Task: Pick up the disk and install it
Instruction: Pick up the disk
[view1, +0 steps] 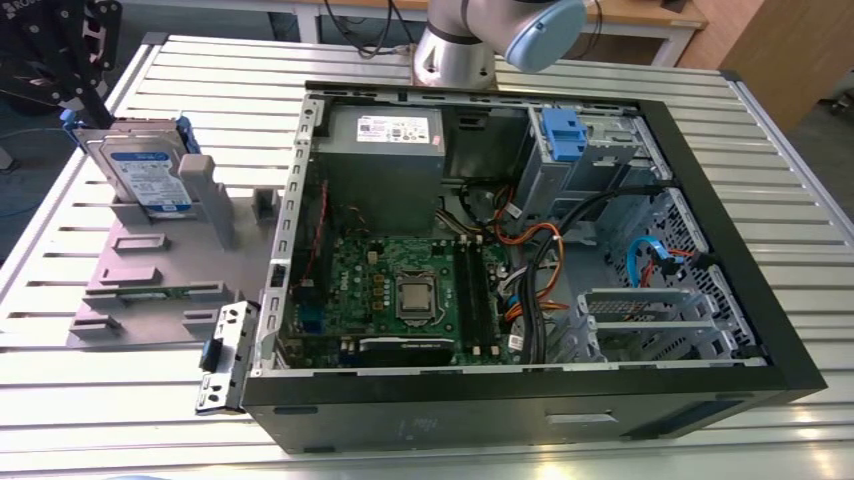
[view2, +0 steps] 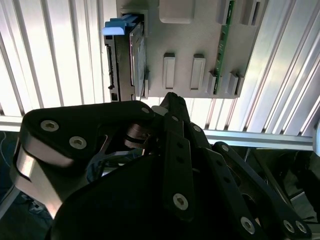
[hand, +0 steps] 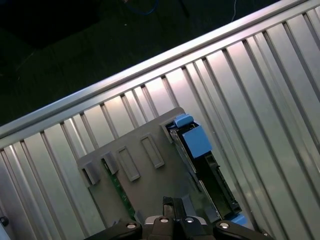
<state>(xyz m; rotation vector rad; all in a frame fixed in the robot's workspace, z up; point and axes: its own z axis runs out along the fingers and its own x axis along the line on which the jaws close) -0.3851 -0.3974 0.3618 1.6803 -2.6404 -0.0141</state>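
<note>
The disk (view1: 140, 170), a silver drive with a blue-and-white label and blue rails, stands on edge in a slot of the grey holder (view1: 147, 270) at the exterior view's left. My black gripper (view1: 91, 100) hangs just above and behind the disk's top edge, apart from it. In both wrist views the fingertips (view2: 170, 99) (hand: 172, 202) lie together with nothing between them. The disk (view2: 131, 55) (hand: 200, 145) sits beside them on the holder (view2: 200, 30) (hand: 145, 185).
The open computer case (view1: 747, 300) lies to the exterior view's right, with a motherboard (view1: 400, 290), a grey power supply (view1: 387, 135) and a drive bay with a blue latch (view1: 561, 135). A metal bracket (view1: 224, 355) lies by the case. A green board (view2: 225, 45) stands in the holder.
</note>
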